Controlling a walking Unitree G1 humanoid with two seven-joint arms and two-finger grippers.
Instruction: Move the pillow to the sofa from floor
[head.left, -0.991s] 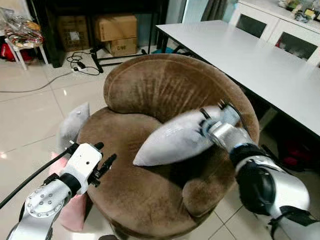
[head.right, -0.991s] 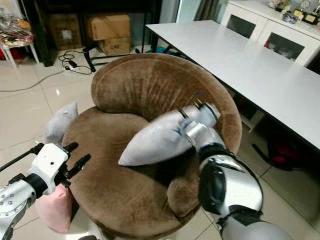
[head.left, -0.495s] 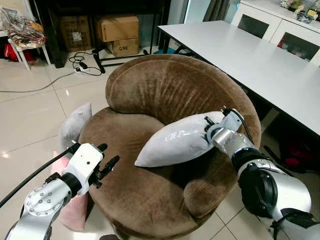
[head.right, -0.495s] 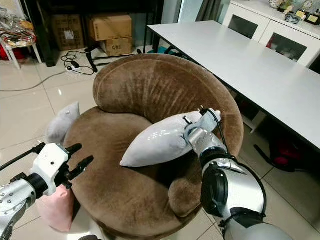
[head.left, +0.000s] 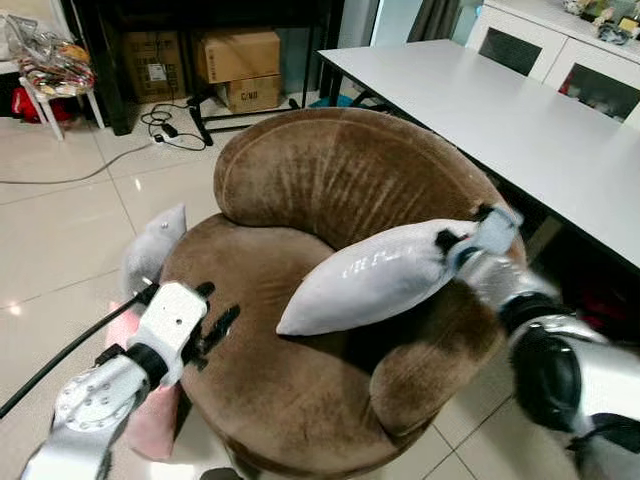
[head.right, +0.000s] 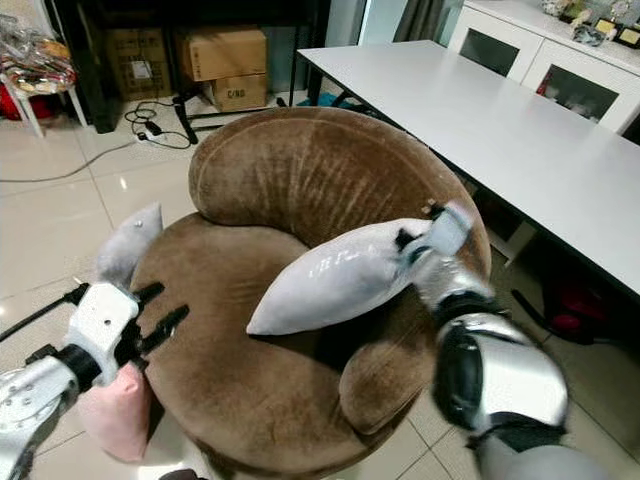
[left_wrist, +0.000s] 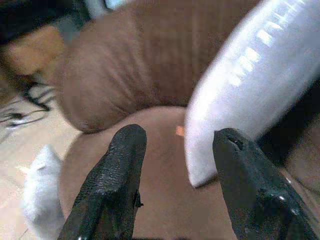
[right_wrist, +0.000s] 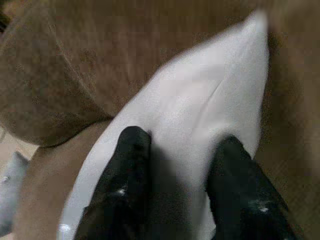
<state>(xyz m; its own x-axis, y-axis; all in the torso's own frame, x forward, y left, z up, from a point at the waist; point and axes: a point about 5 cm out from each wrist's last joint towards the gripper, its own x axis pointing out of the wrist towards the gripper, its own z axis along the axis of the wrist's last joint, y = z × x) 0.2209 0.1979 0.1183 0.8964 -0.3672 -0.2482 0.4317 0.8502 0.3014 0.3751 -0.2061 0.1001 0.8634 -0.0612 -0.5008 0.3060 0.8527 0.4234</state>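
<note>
Right hand (right_wrist: 175, 180) open, has let go of grey pillow (head.left: 375, 275) (one corner), above brown sofa (head.left: 330, 180)

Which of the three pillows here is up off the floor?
The big silvery grey pillow on the brown sofa, let go by the right tool. The small grey pillow and the pink pillow are down beside the sofa.

A long white table (head.left: 520, 110) stands on glossy pale tile floor (head.left: 60, 240), cardboard boxes (head.left: 232, 62) behind.
</note>
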